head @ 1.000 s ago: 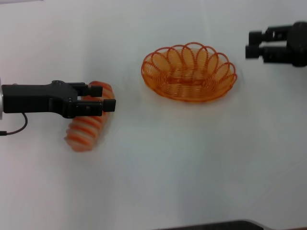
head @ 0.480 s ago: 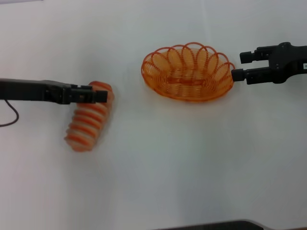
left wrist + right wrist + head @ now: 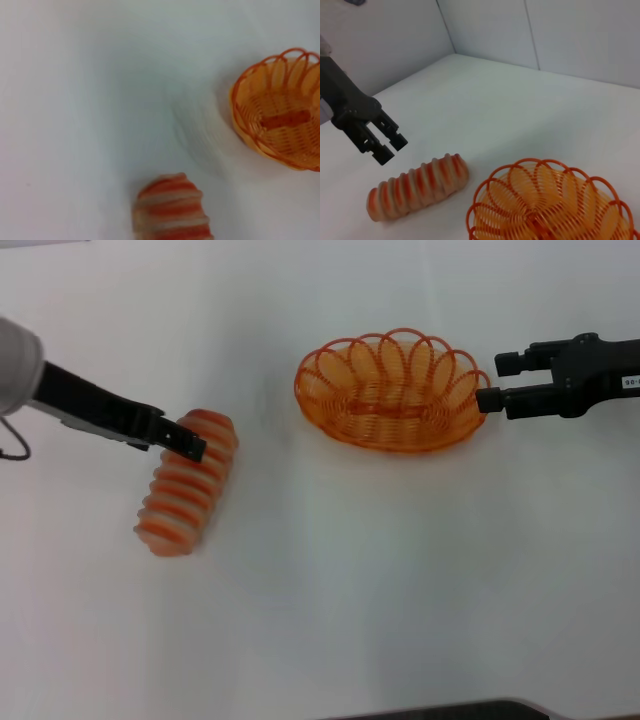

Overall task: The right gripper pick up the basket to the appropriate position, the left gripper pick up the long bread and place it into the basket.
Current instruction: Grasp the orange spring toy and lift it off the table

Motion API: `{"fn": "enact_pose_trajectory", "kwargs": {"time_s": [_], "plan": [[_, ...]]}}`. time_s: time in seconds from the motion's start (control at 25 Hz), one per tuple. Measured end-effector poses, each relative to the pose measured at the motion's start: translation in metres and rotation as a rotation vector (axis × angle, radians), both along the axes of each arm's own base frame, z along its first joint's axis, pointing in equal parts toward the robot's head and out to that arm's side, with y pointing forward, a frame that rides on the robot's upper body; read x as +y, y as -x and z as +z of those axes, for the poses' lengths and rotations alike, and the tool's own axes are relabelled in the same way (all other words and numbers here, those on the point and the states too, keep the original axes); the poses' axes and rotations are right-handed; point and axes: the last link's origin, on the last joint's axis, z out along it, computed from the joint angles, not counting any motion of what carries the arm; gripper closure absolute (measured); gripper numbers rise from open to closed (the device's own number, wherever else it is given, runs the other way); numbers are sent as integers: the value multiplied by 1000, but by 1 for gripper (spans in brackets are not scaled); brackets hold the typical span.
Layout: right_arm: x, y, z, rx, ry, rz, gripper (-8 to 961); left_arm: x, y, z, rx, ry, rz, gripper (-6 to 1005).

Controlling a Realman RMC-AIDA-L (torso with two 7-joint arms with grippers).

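Observation:
The long bread point(image 3: 183, 488), striped orange and cream, lies on the white table at the left; it also shows as the bread point(image 3: 170, 212) and the bread point(image 3: 417, 187). My left gripper point(image 3: 188, 443) hangs over the bread's far end, tilted downward. In the right wrist view the left gripper point(image 3: 391, 148) is open, with nothing between its fingers. The orange wire basket point(image 3: 393, 390) stands at centre right, empty; the wrist views also show the basket point(image 3: 280, 127) point(image 3: 545, 207). My right gripper point(image 3: 497, 381) is open at the basket's right end, its nearer fingertip at the rim.
The white table point(image 3: 380, 580) stretches wide and bare in front of the bread and basket. White walls point(image 3: 530, 35) rise behind the table's far side.
The left arm has lowered slightly and tilted, with its gripper staying over the bread's far end. The right gripper opened wider and came down to the basket's rim, then held there.

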Motion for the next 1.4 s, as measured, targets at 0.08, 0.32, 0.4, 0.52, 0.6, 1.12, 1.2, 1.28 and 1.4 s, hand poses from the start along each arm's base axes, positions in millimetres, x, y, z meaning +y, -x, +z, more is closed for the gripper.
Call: {"fn": "enact_pose_trajectory", "kwargs": {"time_s": [0.08, 0.32, 0.4, 0.52, 0.6, 1.12, 1.2, 1.28, 1.4], "plan": [[-1, 0, -1, 1, 1, -1, 207, 2, -9, -5, 16, 6, 4, 250], [-3, 0, -2, 6, 5, 2, 208, 8, -18, -15, 54, -2, 24, 247], [-3, 0, -2, 5, 4, 7, 208, 12, -17, -20, 117, -12, 37, 242], [-2, 0, -2, 8, 0, 10, 209, 16, -15, -27, 195, -22, 46, 236], [-2, 0, -2, 8, -4, 10, 209, 17, -17, -31, 221, -24, 43, 235], [1, 0, -2, 7, -16, 7, 212, 15, -17, -55, 282, 8, 32, 235], [1, 0, -2, 7, -17, 6, 212, 16, -14, -57, 287, 7, 39, 236], [1, 1, -3, 7, -16, 7, 212, 16, -12, -59, 292, 10, 46, 237], [1, 2, -5, 10, -11, 9, 213, 15, -10, -63, 302, 14, 45, 239]]}}
